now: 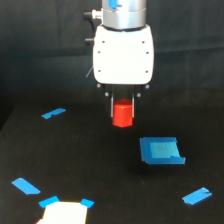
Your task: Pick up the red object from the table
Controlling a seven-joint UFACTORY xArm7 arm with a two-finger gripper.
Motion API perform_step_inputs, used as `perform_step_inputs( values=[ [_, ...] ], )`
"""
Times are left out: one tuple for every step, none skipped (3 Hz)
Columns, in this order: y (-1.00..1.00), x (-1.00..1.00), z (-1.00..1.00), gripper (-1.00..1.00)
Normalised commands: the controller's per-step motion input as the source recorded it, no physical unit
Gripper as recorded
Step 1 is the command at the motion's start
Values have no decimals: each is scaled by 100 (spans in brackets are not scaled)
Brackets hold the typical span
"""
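The red object is a small red-orange stubby block, sitting between the two dark fingers under the gripper's white body. My gripper points straight down in the upper middle of the exterior view and is shut on the block, whose lower half sticks out below the fingertips. The block appears to hang a little above the black table, though no gap or shadow makes that certain. The arm above the silver wrist is cut off by the top edge.
A blue square patch lies on the table just below and to the exterior view's right of the block. Blue tape strips lie at the left, lower left and lower right. A bright white patch with blue tape corners sits at the bottom edge.
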Motion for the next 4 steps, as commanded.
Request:
perform_step_inputs(
  values=[
    [-57,-12,-7,-100],
    [2,-33,54,-63],
    [-4,-30,42,-61],
    [-50,-37,2,-100]
  ],
)
